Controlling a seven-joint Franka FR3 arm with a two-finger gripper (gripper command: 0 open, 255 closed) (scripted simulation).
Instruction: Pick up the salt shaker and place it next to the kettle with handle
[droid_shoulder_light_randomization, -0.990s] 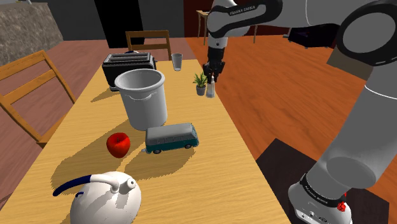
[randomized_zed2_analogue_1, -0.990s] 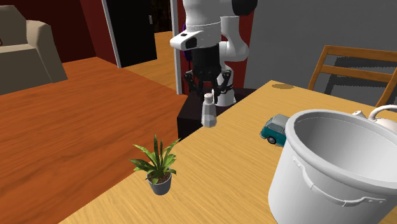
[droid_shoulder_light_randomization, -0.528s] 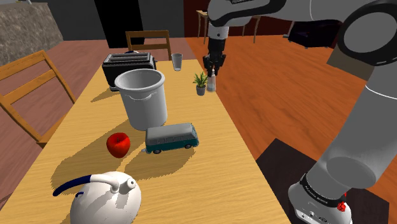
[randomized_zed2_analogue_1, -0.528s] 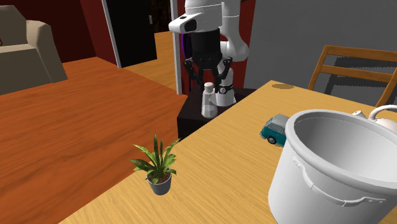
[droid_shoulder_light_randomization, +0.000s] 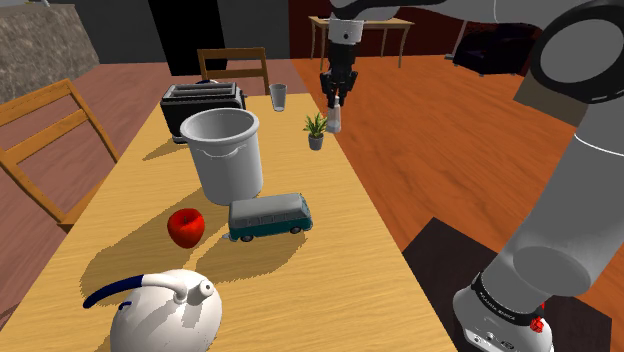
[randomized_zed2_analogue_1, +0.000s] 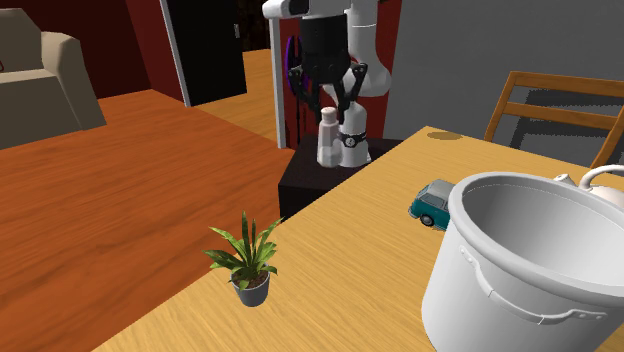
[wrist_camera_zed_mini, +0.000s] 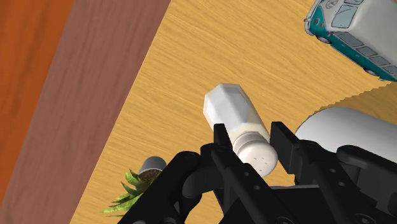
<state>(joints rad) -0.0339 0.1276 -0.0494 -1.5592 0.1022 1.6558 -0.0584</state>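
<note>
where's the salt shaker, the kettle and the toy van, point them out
salt shaker (randomized_zed2_analogue_1: 328, 145), second exterior view, on its white body below the cap
kettle (droid_shoulder_light_randomization: 165, 320), shoulder view, on its rounded white body
toy van (droid_shoulder_light_randomization: 270, 216), shoulder view, on its teal side panel

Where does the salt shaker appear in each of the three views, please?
Shoulder view: the salt shaker hangs from the gripper, upper middle, just right of the potted plant near the table's right edge.
Second exterior view: upper middle, held in the air, up and right of the plant.
Wrist view: the shaker is clasped in the gripper, the plant close by.
Shared landmark: the potted plant.
</note>
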